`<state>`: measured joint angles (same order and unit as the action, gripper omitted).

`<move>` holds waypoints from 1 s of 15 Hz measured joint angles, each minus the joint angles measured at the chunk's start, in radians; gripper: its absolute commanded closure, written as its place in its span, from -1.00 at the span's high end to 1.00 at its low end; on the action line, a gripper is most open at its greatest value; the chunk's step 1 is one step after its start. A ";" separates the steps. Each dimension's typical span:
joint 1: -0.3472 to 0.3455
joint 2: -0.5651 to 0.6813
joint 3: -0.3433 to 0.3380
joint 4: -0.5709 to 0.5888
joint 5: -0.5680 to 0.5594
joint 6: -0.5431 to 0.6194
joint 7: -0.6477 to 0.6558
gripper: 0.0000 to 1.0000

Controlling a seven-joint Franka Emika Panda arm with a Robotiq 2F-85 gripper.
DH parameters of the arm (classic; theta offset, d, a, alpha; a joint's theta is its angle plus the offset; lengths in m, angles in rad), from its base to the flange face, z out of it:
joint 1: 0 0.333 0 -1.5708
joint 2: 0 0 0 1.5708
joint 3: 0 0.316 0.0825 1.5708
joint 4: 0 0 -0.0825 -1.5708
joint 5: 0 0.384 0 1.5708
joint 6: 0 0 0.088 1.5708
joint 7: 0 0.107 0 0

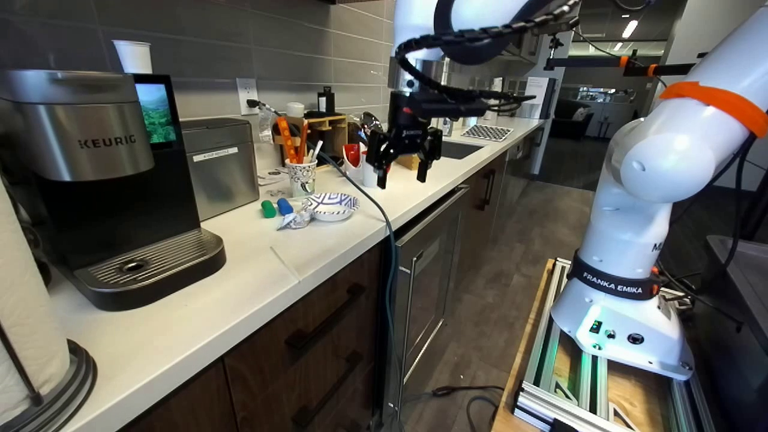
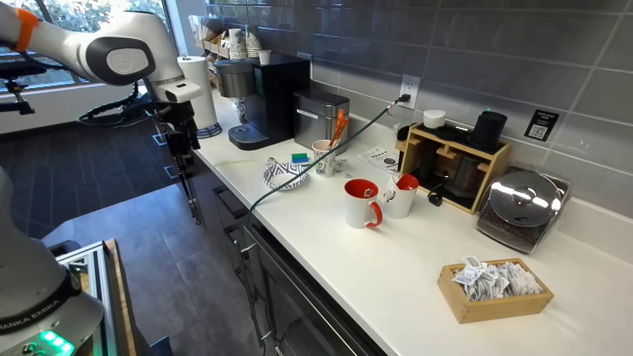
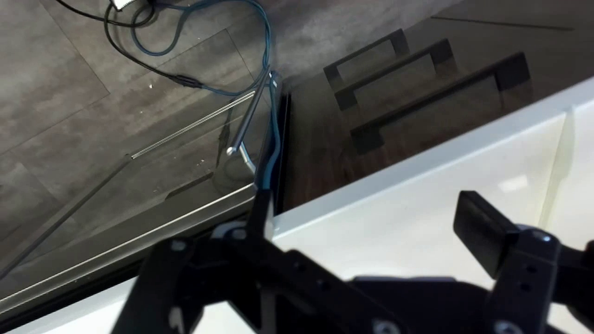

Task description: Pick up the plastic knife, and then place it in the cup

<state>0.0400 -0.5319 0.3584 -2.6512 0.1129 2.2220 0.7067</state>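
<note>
My gripper is open and empty, fingers pointing down. It hangs in the air over the counter's front edge in an exterior view (image 1: 402,177), and it also shows in the other camera's exterior view (image 2: 197,217) and the wrist view (image 3: 364,211). A patterned paper cup stands upright at the back of the counter in both exterior views (image 1: 302,181) (image 2: 324,169), holding orange utensils (image 1: 285,139) and pale sticks (image 1: 316,150). I cannot make out a plastic knife for certain. A pale strip (image 1: 285,264) (image 3: 557,162) on the counter may be a seam; I cannot tell.
A patterned bowl (image 1: 332,207), foil wrapper (image 1: 295,219) and green (image 1: 268,209) and blue (image 1: 285,207) pieces lie before the cup. A cable (image 2: 277,188) crosses the counter. Two red-lined mugs (image 2: 355,212) (image 2: 401,200), a coffee machine (image 1: 90,138) and a packet box (image 2: 499,304) stand there.
</note>
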 measured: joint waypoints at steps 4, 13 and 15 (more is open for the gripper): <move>0.032 0.040 0.072 -0.002 -0.012 0.012 0.073 1.00; 0.025 0.161 0.101 0.059 -0.166 0.156 0.120 1.00; 0.011 0.264 0.141 0.126 -0.295 0.172 0.178 1.00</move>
<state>0.0509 -0.2679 0.4992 -2.5252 -0.1817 2.3938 0.8847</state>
